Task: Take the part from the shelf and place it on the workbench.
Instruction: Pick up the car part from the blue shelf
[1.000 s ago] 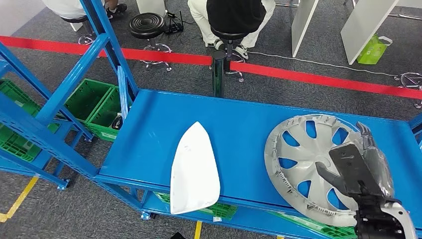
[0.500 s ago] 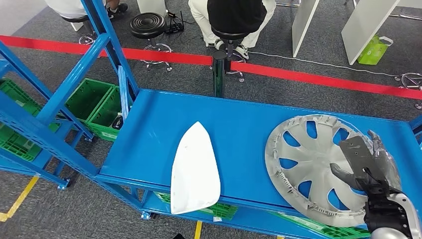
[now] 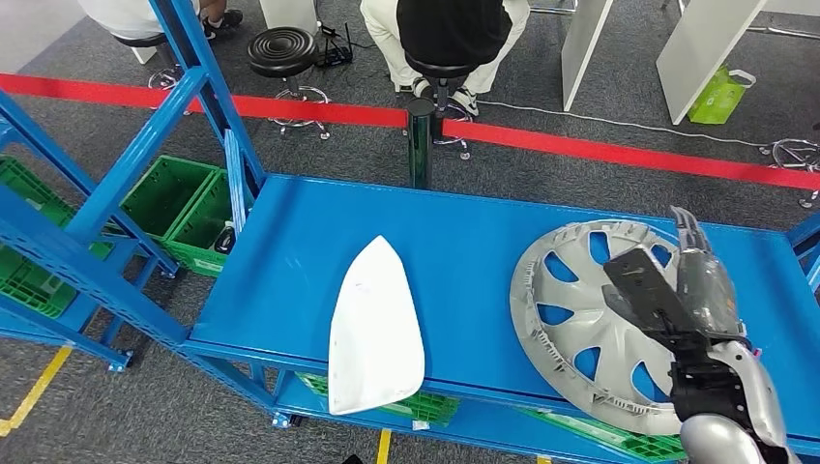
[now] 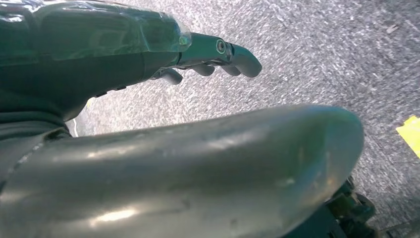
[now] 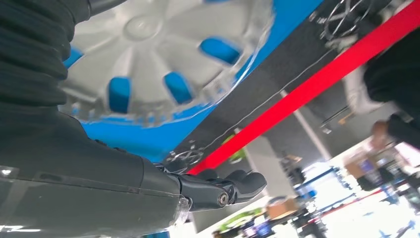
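A silver hubcap (image 3: 592, 319) lies flat at the right end of the blue shelf (image 3: 464, 232). It also shows above the hand in the right wrist view (image 5: 148, 44). A white teardrop-shaped panel (image 3: 375, 329) lies near the shelf's front edge, its wide end overhanging. My right hand (image 3: 677, 290) hovers over the hubcap's right half with its fingers stretched forward and nothing in them; its dark fingertips (image 5: 237, 186) point past the rim. My left hand (image 4: 124, 54) hangs over grey carpet, fingers loosely extended, holding nothing.
Blue shelf uprights (image 3: 208, 87) rise at the left, with green crates (image 3: 184, 208) below them. Behind the shelf stand a dark post (image 3: 419, 140) and a red floor line (image 3: 600, 150). A person sits on a stool (image 3: 445, 39) beside an unoccupied black stool (image 3: 282, 48).
My right hand has moved forward and left, further over the hubcap, after sitting lower by its near rim half a second ago. The hubcap and white panel lie as before.
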Controlling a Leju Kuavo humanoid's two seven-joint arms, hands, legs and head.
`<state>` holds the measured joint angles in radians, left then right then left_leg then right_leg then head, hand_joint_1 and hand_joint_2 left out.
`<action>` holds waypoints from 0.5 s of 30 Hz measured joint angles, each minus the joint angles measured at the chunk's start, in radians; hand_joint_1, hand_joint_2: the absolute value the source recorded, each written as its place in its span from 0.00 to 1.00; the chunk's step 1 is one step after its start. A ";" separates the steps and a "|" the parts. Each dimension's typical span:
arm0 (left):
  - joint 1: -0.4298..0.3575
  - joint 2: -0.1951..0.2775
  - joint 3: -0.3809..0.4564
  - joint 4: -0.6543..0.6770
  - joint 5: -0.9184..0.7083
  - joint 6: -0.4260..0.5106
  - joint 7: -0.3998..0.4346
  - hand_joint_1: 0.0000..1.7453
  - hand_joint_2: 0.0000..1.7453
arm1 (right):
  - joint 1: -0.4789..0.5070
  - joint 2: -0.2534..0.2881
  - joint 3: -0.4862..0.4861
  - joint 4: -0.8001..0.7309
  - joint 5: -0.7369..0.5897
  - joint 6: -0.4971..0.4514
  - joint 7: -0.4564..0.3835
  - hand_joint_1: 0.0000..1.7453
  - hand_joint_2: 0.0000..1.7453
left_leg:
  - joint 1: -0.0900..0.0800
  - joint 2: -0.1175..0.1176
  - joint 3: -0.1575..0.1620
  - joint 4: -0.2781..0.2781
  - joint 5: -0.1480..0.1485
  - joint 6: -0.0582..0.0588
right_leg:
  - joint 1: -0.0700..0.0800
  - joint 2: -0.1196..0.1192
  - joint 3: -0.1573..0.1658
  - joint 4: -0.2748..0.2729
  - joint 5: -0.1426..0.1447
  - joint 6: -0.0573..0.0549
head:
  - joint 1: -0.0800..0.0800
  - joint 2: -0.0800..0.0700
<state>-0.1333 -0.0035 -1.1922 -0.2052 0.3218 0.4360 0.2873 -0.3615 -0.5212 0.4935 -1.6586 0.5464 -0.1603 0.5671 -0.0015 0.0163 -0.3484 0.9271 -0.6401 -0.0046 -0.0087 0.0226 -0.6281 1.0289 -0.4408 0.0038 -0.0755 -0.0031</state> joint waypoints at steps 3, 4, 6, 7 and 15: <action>-0.001 -0.004 -0.009 0.000 -0.008 -0.003 0.000 0.00 0.00 | -0.037 0.019 0.040 0.010 0.000 0.023 0.010 0.00 1.00 | 0.000 0.001 0.000 0.000 0.000 0.000 | 0.000 0.000 0.000 0.000 0.000 0.000 | 0.000 0.000; -0.001 -0.005 -0.011 0.000 -0.012 -0.006 0.000 0.00 0.00 | -0.049 0.024 0.053 0.016 -0.002 0.034 0.013 0.00 1.00 | 0.000 0.001 0.000 0.000 0.000 0.000 | 0.000 0.001 0.000 0.000 0.000 0.000 | 0.000 0.000; -0.002 -0.010 -0.015 -0.001 -0.021 -0.012 0.001 0.00 0.00 | -0.073 0.036 0.081 0.035 -0.006 0.056 0.017 0.00 1.00 | 0.000 0.002 0.000 0.000 0.000 0.000 | 0.000 0.002 0.000 0.000 0.000 0.000 | 0.000 0.000; -0.002 -0.013 -0.018 -0.002 -0.025 -0.016 0.002 0.00 0.00 | -0.084 0.043 0.095 0.047 -0.010 0.065 0.020 0.00 1.00 | 0.000 0.002 0.000 0.000 0.000 0.000 | 0.000 0.002 0.000 0.000 0.000 0.000 | 0.000 0.000; -0.006 -0.042 -0.037 -0.003 -0.044 -0.044 0.004 0.00 0.00 | -0.116 0.084 0.190 0.174 -0.061 0.098 0.040 0.00 1.00 | 0.000 -0.002 0.000 0.000 0.000 0.000 | 0.000 0.001 0.000 -0.001 0.000 0.000 | 0.000 0.000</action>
<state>-0.1394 -0.0457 -1.2295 -0.2083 0.2777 0.3922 0.2913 -0.4775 -0.4368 0.6837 -1.4842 0.4849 -0.0624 0.6068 -0.0018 0.0142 -0.3485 0.9271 -0.6401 -0.0046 -0.0087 0.0234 -0.6279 1.0283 -0.4405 0.0040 -0.0755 -0.0031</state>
